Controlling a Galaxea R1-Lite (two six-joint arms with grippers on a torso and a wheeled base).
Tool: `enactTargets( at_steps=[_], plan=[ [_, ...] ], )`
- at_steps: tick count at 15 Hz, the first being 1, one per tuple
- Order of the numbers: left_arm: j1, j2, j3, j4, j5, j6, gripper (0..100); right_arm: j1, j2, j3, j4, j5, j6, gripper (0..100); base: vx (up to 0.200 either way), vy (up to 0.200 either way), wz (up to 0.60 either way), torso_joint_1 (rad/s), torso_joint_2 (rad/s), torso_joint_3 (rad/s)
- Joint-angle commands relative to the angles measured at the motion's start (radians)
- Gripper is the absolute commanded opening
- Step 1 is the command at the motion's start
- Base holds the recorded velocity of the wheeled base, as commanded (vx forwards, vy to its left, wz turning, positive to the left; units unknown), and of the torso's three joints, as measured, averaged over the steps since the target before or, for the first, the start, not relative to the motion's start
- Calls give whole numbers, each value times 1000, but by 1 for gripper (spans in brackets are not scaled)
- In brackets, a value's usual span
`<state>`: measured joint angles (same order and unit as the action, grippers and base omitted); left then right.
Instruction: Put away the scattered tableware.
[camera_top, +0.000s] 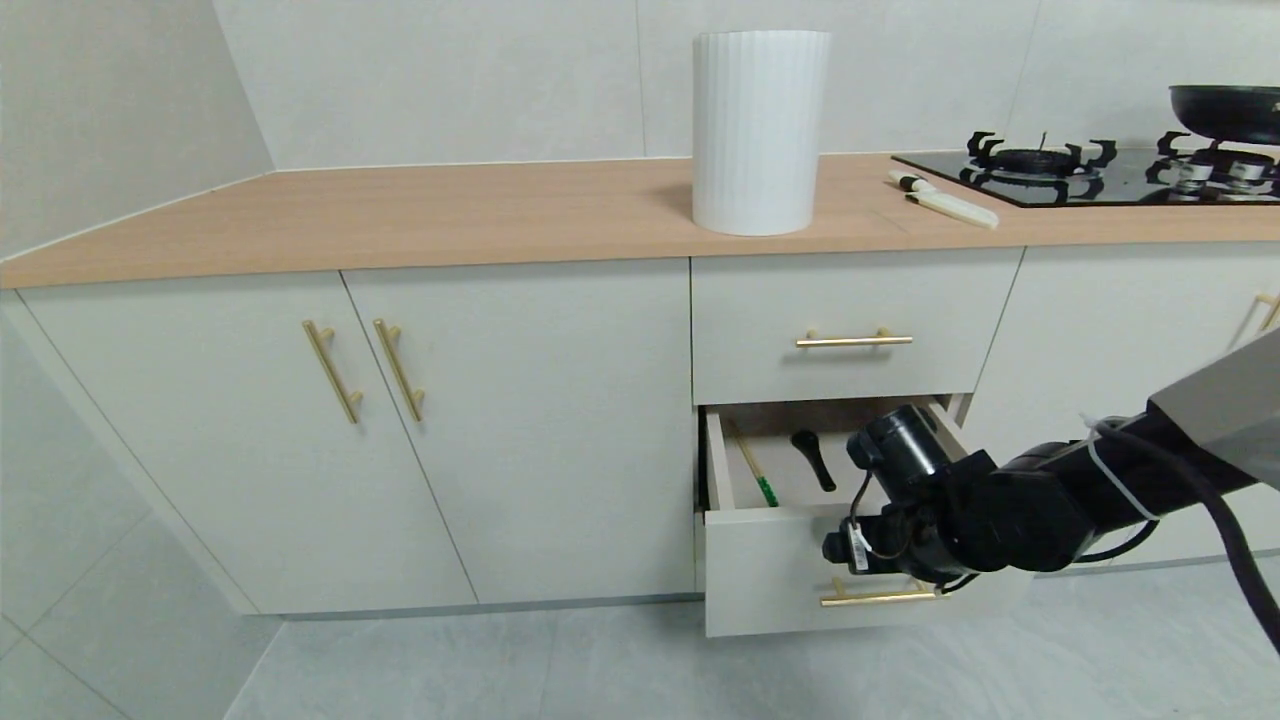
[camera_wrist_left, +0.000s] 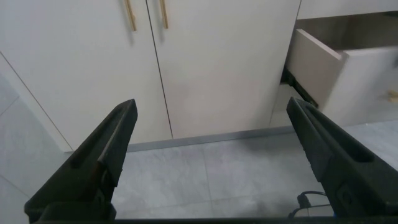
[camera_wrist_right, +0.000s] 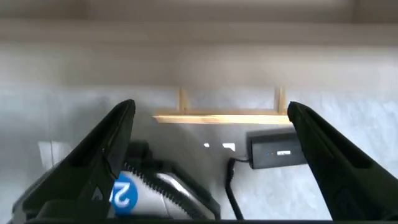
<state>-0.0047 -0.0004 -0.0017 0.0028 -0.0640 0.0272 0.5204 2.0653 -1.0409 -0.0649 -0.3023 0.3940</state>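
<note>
The right gripper (camera_wrist_right: 210, 109) is held spread wide, nothing gripped, with the brass handle (camera_wrist_right: 221, 117) framed just ahead of its jaws. Beyond them, a black spoon (camera_top: 812, 458) and green-tipped wooden chopsticks (camera_top: 755, 465) are seen lying in the open drawer (camera_top: 770, 560). The left gripper (camera_wrist_left: 210, 106) is likewise spread, empty.

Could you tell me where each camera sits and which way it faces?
Head view: on the head, facing forward and down at counter, cabinets and open drawer; right arm shows.
Left wrist view: on that wrist, facing cabinet doors and floor; open left pincer frames it.
Right wrist view: on that wrist, facing the drawer's gold handle; open right pincer frames it.
Shared: head and left wrist views both show the open drawer.
</note>
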Motion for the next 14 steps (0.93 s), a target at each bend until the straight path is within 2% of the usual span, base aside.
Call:
enactTargets(
  at_steps=[1, 6, 11, 14],
  plan=[
    [0, 0, 0, 0, 0, 0, 100, -17, 38, -1, -39, -1, 23, 100, 0, 0, 0, 0, 0, 0],
    [0, 0, 0, 0, 0, 0, 100, -60, 118, 2, -257, -58, 26, 100, 0, 0, 0, 0, 0, 0],
    [0, 0, 0, 0, 0, 0, 100, -86, 160, -1, -397, -70, 32, 100, 0, 0, 0, 0, 0, 0],
    [0, 0, 0, 0, 0, 0, 100, -106, 223, -7, -556, -130, 34, 100, 0, 0, 0, 0, 0, 0]
  ],
)
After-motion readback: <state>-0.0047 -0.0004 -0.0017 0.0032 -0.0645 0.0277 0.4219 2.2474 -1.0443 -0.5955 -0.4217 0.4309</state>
